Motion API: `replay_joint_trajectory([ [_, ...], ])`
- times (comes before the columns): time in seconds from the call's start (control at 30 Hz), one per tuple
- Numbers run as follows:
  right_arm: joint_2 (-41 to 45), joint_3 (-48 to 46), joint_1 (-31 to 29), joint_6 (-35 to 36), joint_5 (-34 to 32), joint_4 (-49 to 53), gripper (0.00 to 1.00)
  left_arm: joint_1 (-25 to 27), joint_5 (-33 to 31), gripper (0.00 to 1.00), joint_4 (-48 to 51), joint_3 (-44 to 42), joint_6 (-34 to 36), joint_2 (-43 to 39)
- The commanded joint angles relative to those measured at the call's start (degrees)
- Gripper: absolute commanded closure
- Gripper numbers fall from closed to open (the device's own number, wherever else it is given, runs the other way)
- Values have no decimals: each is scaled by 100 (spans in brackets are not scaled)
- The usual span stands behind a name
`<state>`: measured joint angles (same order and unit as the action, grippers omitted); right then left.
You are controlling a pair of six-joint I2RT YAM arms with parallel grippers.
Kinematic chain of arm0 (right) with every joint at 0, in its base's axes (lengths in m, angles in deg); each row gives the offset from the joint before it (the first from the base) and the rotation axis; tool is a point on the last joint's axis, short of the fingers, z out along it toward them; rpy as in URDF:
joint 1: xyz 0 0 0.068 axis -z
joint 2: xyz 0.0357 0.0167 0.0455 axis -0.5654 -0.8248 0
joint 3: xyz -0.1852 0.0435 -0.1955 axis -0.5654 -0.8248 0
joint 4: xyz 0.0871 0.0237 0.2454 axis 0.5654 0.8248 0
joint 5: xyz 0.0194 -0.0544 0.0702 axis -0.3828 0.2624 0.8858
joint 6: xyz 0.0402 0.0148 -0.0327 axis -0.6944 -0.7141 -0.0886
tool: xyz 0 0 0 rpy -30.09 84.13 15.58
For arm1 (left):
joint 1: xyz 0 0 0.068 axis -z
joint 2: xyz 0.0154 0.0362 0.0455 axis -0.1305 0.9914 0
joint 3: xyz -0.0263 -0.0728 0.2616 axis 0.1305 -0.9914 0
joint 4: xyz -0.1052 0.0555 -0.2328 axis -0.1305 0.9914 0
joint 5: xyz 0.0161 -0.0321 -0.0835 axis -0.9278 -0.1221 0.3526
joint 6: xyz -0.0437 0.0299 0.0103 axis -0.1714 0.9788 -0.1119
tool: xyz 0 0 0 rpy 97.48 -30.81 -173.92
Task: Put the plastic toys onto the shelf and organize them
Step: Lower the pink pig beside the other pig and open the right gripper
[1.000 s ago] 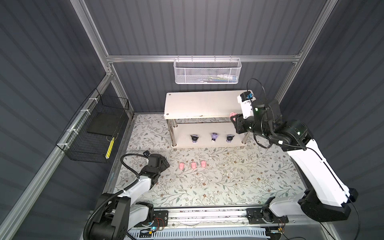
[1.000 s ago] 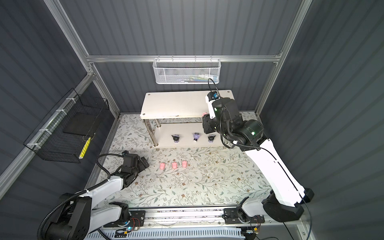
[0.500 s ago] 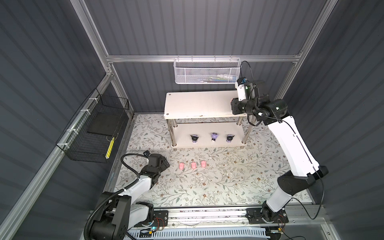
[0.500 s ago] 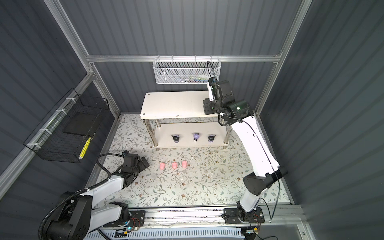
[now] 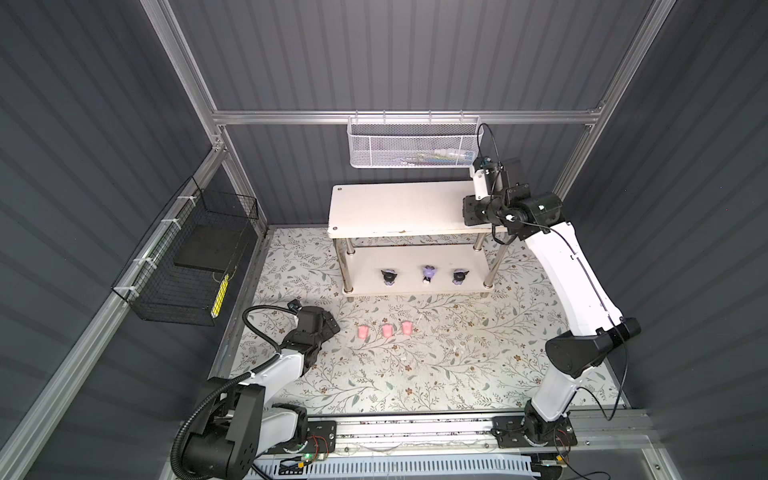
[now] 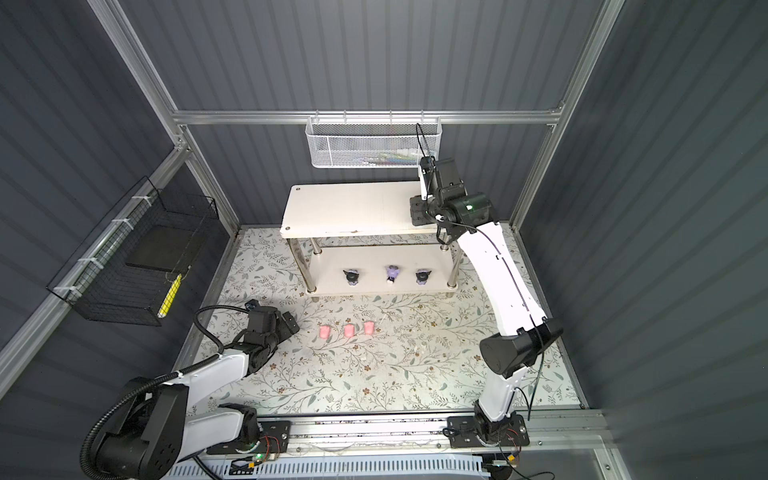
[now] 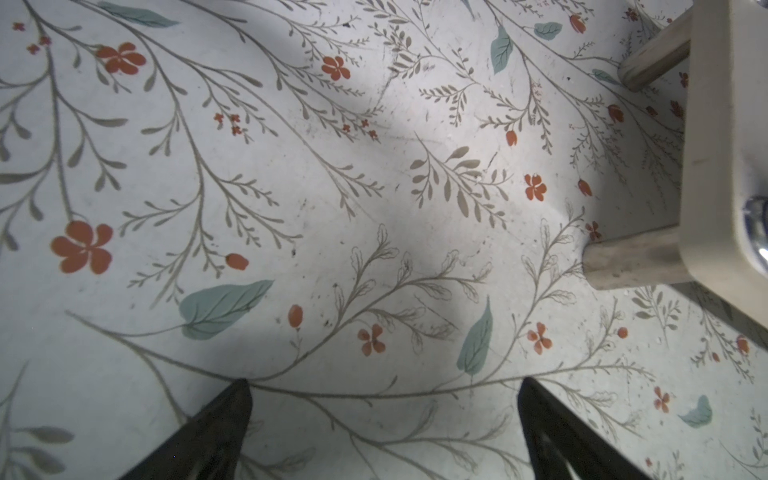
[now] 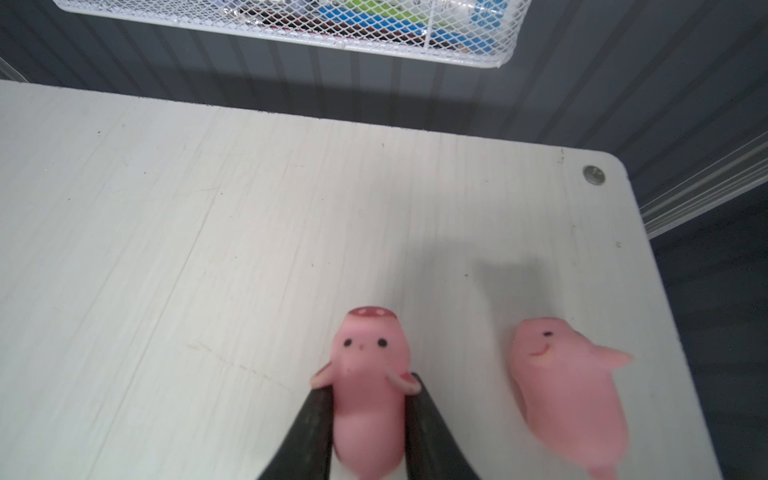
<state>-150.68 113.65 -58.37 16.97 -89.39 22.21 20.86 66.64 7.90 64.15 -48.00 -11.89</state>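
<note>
Pinching pink pig figurine (image 8: 365, 353) tight in right gripper (image 8: 370, 386) over top tier of shelf (image 8: 208, 208), just beside second pig (image 8: 569, 386); holding left gripper (image 7: 382, 382) open, empty, near shelf; recommending lowering upright to contact before releasing.

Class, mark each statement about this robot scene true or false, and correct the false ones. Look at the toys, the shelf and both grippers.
1. The right gripper is shut on a pale pink pig-like figurine over the top tier of the white two-tier metal-legged shelf. True.
2. The three black-and-lavender dark-eared figurines stand on the top tier. False: they are on the lower tier.
3. The left gripper holds a pink pig. False: it is open and empty above the floral mat.
4. Three pink pigs lie in a row on the floral mat. True.
5. A second pink pig lies on the top tier beside the held one. True.
</note>
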Motion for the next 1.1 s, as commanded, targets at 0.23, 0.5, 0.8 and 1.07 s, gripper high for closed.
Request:
replay_joint_trajectory([
  [0.23,-162,163,152,-29,176,87,70,8,37,0,29,122,5,223],
  [0.5,-329,369,197,-57,268,159,68,8,33,0,36,128,5,227],
  [0.8,-538,695,207,-43,288,311,67,8,-16,0,53,106,9,215],
  [1.07,-590,770,215,-33,265,402,65,8,-24,0,45,113,12,242],
])
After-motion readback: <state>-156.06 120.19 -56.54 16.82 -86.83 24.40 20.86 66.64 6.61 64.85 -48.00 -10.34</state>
